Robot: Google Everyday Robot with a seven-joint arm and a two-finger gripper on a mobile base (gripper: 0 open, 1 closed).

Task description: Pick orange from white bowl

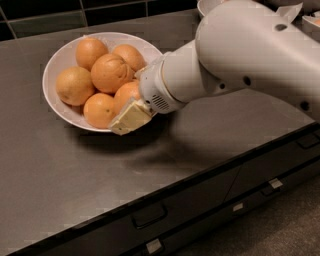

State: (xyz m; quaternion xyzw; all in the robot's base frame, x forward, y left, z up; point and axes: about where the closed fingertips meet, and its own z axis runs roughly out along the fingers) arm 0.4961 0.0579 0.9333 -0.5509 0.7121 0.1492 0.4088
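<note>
A dark grey worktop [75, 175] was observed carrying the white bowl [56, 61]. The end effector [129, 116] was positioned over the bowl's near right rim, just beside the orange [125, 94], which lay inside among other oranges [110, 72]. It was open.

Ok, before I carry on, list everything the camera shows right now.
white bowl: one, glossy white, back left of the counter.
orange by the gripper: one, orange, bowl's near right side, partly hidden.
other oranges: five, orange, same bowl.
counter: one, dark grey, most of the view.
drawers: several, dark, below the counter's front edge.
wall tiles: dark, behind the counter.
second bowl: one, white, top edge, mostly hidden behind the arm.
arm: one, white, reaching in from the right.
gripper: one, cream, at the bowl's near right rim, at that orange.
</note>
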